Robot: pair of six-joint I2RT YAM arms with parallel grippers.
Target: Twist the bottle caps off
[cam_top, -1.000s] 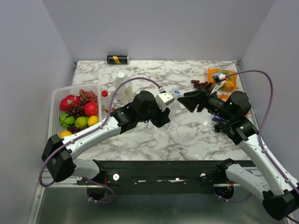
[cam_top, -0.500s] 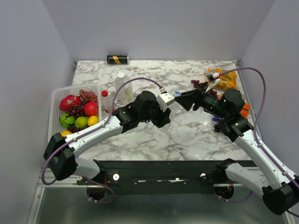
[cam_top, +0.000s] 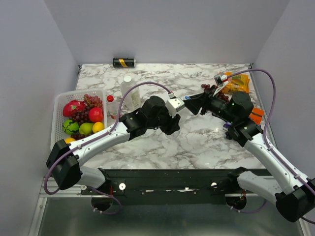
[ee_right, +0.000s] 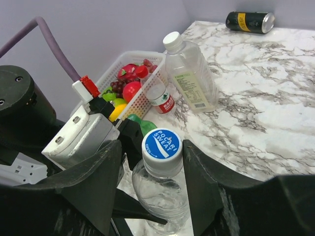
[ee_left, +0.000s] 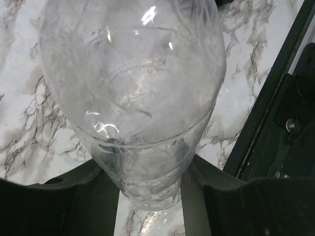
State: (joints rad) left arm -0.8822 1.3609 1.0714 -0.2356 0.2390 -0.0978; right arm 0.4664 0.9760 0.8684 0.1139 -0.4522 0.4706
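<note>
Here, the left gripper (ee_left: 147, 194) clamps a clear bottle (ee_left: 133, 88), likely light and crushable; the right gripper (ee_right: 153, 147), jaws apart, straddles its stiff cap (ee_right: 162, 144).

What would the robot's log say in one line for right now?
left gripper: shut on clear bottle | right gripper: open, straddling blue cap | cap: on
</note>
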